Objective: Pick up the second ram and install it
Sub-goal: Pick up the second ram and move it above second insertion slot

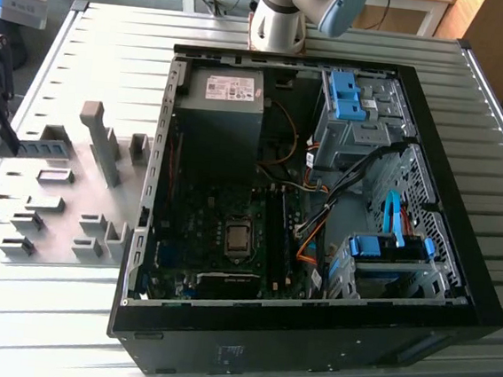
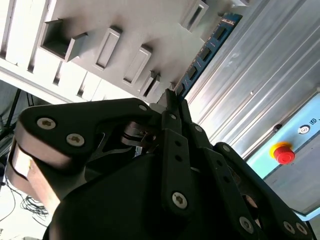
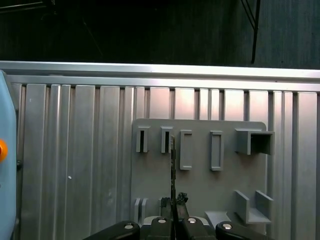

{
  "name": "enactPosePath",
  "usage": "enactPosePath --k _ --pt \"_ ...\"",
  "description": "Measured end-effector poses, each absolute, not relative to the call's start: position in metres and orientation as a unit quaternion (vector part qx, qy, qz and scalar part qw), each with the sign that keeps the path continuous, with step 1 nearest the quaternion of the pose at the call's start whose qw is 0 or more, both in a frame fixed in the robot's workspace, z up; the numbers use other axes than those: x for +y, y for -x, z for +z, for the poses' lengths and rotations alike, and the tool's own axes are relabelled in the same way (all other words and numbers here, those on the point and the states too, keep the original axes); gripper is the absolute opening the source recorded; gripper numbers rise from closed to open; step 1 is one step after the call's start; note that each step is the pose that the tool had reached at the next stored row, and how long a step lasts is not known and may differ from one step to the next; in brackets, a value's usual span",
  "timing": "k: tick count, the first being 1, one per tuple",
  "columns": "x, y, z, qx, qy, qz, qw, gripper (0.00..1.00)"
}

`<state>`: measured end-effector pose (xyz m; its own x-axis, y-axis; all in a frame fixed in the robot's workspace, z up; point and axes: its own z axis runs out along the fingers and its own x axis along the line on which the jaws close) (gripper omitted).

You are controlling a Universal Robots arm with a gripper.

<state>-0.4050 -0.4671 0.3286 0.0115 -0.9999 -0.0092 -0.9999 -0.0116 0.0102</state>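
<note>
Gripper (image 2: 169, 100) pinched on the second ram (image 2: 206, 52); fingers (image 2: 172, 131) pressed to the stick's two faces in both wrist views. Stick sits over the grey fixture plate (image 3: 200, 192). Plate lies on the ribbed table (image 3: 75, 150), at the exterior view's left of the open computer case (image 1: 263, 346), well apart from the motherboard (image 1: 199, 224). Cannot tell whether the stick is lifted clear of the plate.

Step in hand, as I read it: the pick-up. Grasp made, install not begun. Memory slots (image 1: 275, 235) run near-to-far beside the processor socket (image 1: 238, 239).

Orientation: thin edge to the first wrist view, chip face to the second. Long axis runs out from the fingertips and reads as parallel with the table's ribs. That puts it left-right in the exterior view, across the slots' line. Judgement: seating calls for about a quarter turn of the stick to match a slot, then a square, even press along its length.
</note>
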Motion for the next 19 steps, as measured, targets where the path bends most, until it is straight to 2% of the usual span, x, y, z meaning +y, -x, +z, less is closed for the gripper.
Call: enactPosePath --k 19 --pt "-0.467 0.405 0.366 -0.703 -0.711 -0.007 0.0 0.14"
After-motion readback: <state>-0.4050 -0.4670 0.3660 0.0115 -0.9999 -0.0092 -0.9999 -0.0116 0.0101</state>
